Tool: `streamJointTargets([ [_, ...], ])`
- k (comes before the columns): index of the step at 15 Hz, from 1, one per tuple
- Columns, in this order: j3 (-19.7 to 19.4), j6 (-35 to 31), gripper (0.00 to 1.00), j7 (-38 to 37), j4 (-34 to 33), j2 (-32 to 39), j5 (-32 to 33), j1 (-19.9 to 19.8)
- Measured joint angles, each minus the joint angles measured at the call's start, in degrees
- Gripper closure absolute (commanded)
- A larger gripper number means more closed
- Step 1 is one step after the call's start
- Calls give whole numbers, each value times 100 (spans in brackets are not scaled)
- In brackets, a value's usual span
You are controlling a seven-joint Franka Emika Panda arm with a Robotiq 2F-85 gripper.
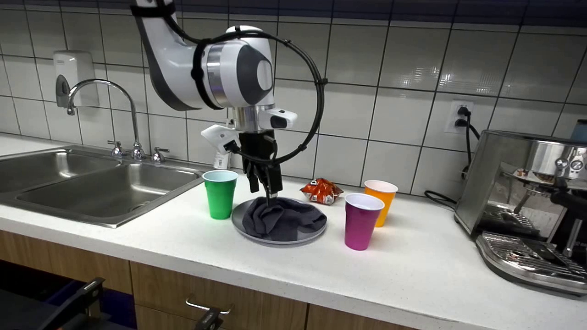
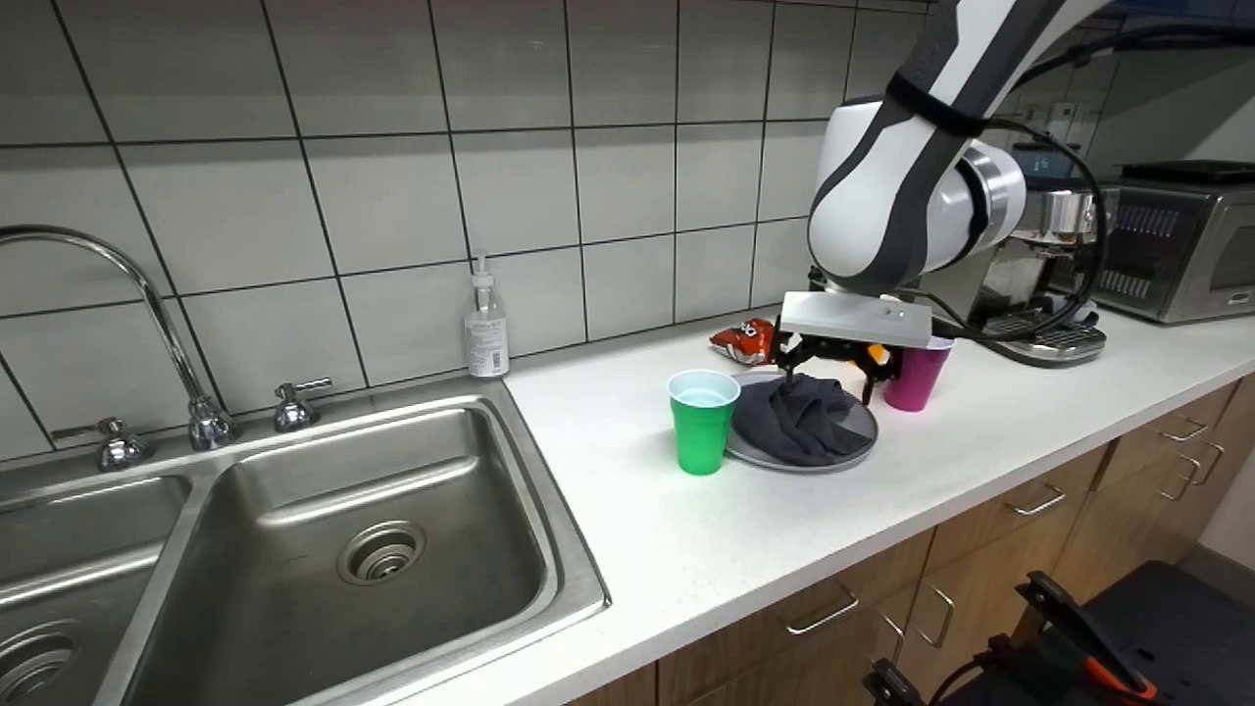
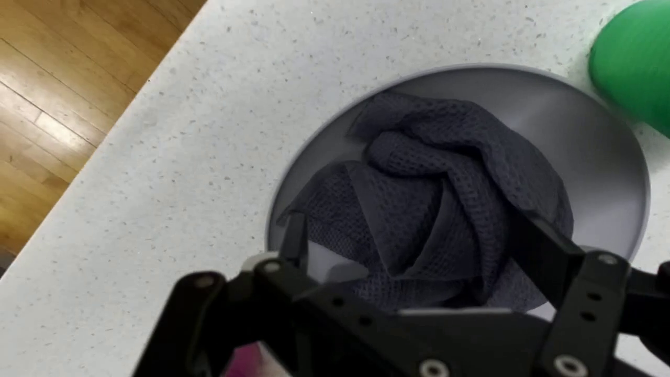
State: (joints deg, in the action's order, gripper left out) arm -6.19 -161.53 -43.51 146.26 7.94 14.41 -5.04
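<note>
Left to right in an exterior view: green cup (image 2: 702, 431), then the crumpled dark cloth (image 2: 799, 422) on a grey plate (image 2: 863, 422), gripper (image 2: 828, 388) over it with fingers (image 3: 296, 238) spread, holding nothing, contact not discernible; purple cup (image 2: 914, 380) beyond. Judged best: centre on the raised fold (image 3: 450, 162), lower straight, close gently, pinching it without scraping the plate or nudging either cup.
</note>
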Motion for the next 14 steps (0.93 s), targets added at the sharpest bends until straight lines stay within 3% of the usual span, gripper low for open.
streamJointTargets([
  [8,-538,-2,0,-296,-811,983,-9,774],
  [14,-767,-2,0,-340,-1274,1475,-143,1127],
])
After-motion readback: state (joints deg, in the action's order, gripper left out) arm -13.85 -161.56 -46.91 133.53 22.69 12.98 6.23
